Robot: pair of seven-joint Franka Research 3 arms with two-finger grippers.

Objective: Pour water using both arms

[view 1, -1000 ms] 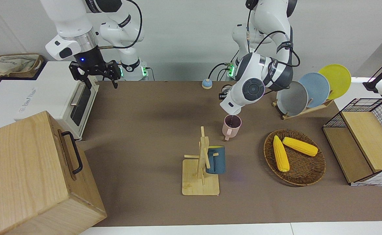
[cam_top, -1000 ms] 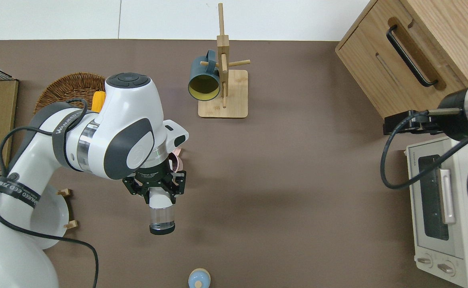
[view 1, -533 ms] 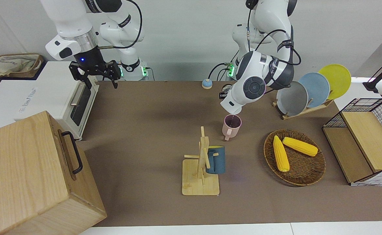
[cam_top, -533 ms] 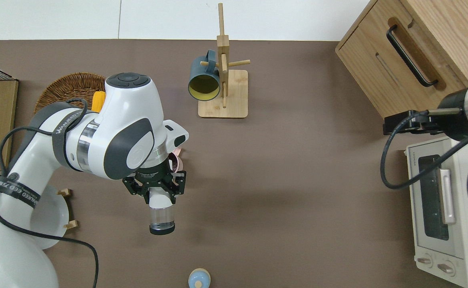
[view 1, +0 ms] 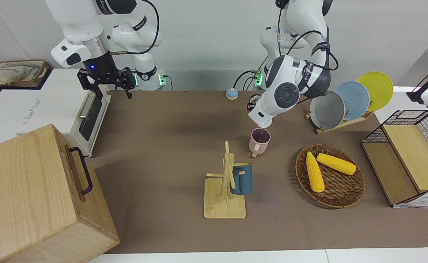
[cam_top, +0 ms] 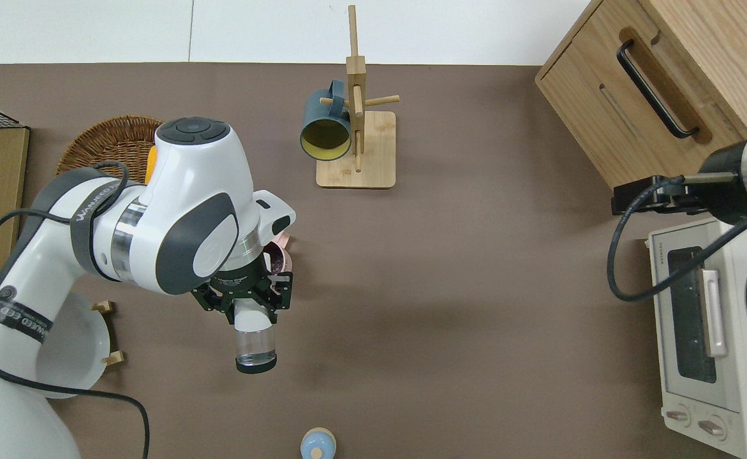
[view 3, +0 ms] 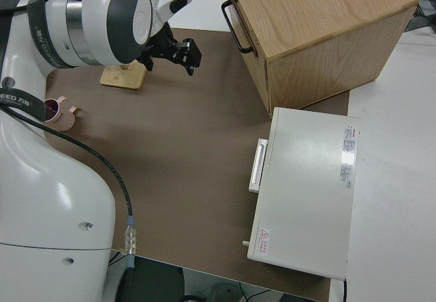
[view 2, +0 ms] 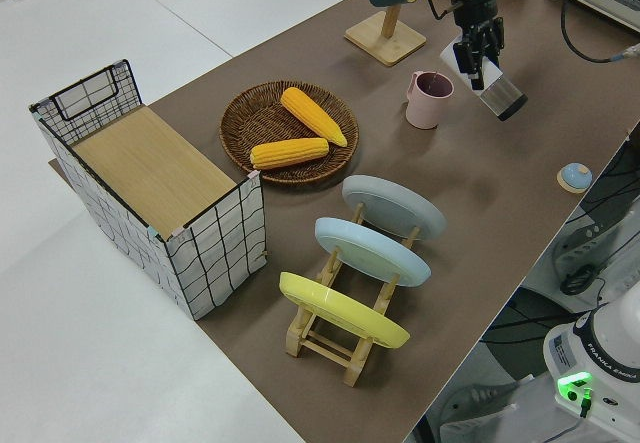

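Observation:
My left gripper (cam_top: 249, 305) is shut on a clear container (cam_top: 255, 344) with a black end, held tilted in the air. The black end points toward the robots. The other end is hidden under the wrist, over the rim of a pink mug (view 1: 260, 140) that stands mid-table with dark liquid in it. The side view shows the left gripper (view 2: 478, 45) and the clear container (view 2: 500, 94) beside the pink mug (view 2: 428, 98). My right gripper (view 1: 108, 87) is parked and open, with nothing in it.
A wooden mug tree (view 1: 225, 190) carries a dark blue mug (view 1: 242, 179). A wicker basket (view 1: 341, 195) holds two corn cobs. Also here: a plate rack (view 1: 349, 100), a wire crate (view 1: 409, 153), a wooden box (view 1: 34, 197), a toaster oven (view 1: 86, 113) and a small blue knob (view 1: 231, 94).
My left arm's wrist has lifted and shifted slightly toward its own end of the table, the container moving with it. The right arm has not moved.

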